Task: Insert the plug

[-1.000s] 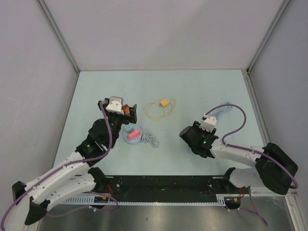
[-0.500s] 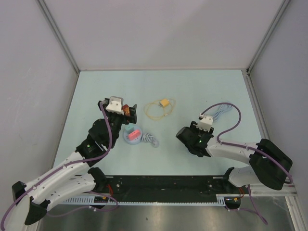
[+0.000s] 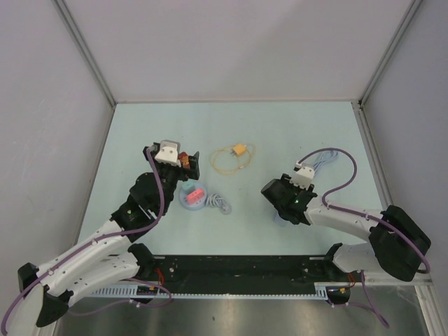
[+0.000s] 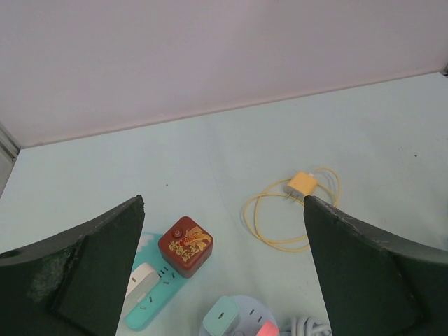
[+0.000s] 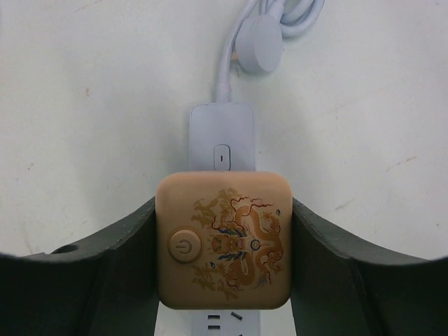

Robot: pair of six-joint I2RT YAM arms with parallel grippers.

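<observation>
My right gripper (image 5: 224, 241) is shut on a tan cube plug (image 5: 224, 239) with a dragon print and a power button. It holds the plug directly over a pale lavender power strip (image 5: 222, 136). The strip's switch shows beyond the plug and its slots show below it. I cannot tell whether the prongs are seated. In the top view the right gripper (image 3: 283, 201) hides most of the strip. My left gripper (image 4: 224, 280) is open and empty above a red cube plug (image 4: 185, 246) on a teal power strip (image 4: 143, 311).
A round lavender socket (image 3: 192, 197) carries a teal plug (image 4: 222, 318) and a pink one. A yellow plug with a coiled cable (image 3: 239, 150) lies at mid-table. The lavender strip's white cable (image 5: 257, 52) coils beyond the right gripper. A white plug (image 4: 140, 283) sits in the teal strip.
My right gripper shifted a little left, then back right, still holding the tan plug. The left arm has not moved.
</observation>
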